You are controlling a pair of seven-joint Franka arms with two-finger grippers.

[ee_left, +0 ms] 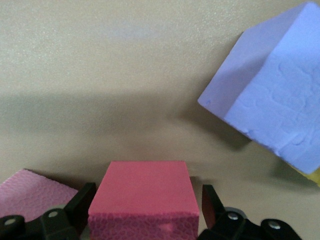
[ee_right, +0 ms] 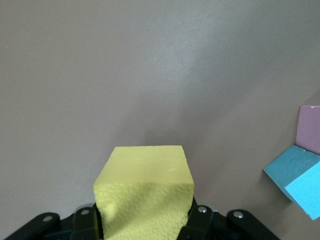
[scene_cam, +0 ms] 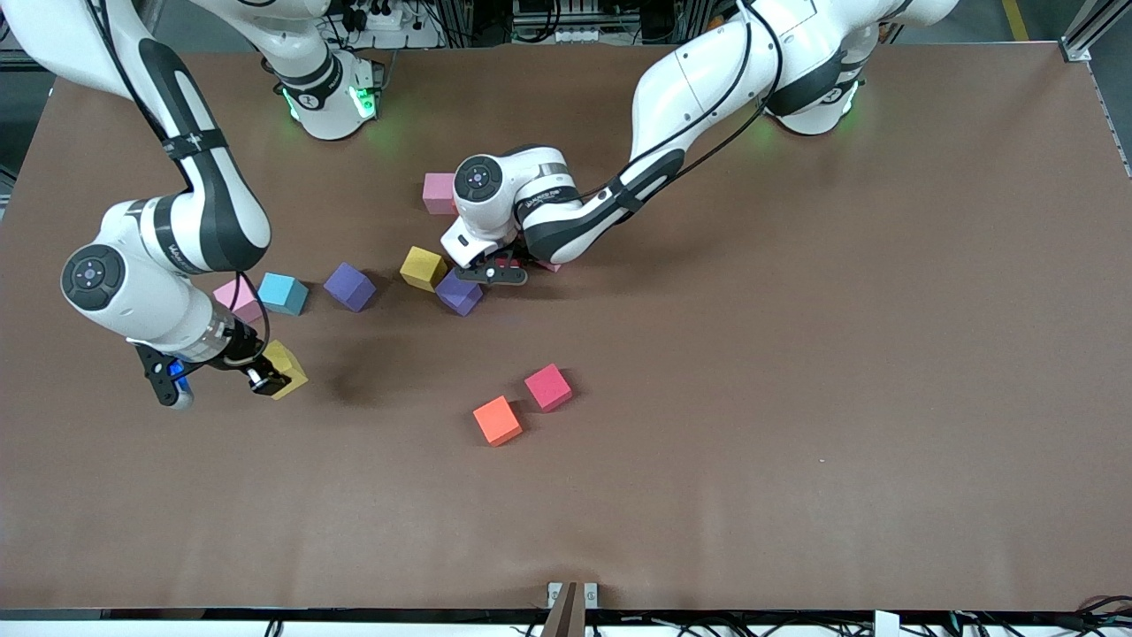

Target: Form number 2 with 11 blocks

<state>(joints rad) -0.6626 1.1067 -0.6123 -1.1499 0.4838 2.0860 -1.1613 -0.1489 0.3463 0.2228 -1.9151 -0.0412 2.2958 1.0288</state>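
Looking down from the front camera, the right gripper is clamped on a yellow cube above the desk at the right arm's end. A pale pink cube and a light blue cube touch each other on the desk just beside it. A purple cube lies apart from them, toward the middle. The left gripper is low over the middle of the desk, beside a mustard cube touching a second purple cube. A second pink cube sits farther from the camera, next to the left wrist. An orange cube and a crimson cube lie nearer the camera, corners almost touching. No digit shape is formed.

From the left wrist view, a rose-pink cube sits between the gripper's spread fingers, with a gap visible on each side. A pale pink cube lies just beside it; the purple cube stands apart.

From the right wrist view, the gripper's fingers press into both sides of the yellow cube. The light blue cube and pink cube appear at the edge.
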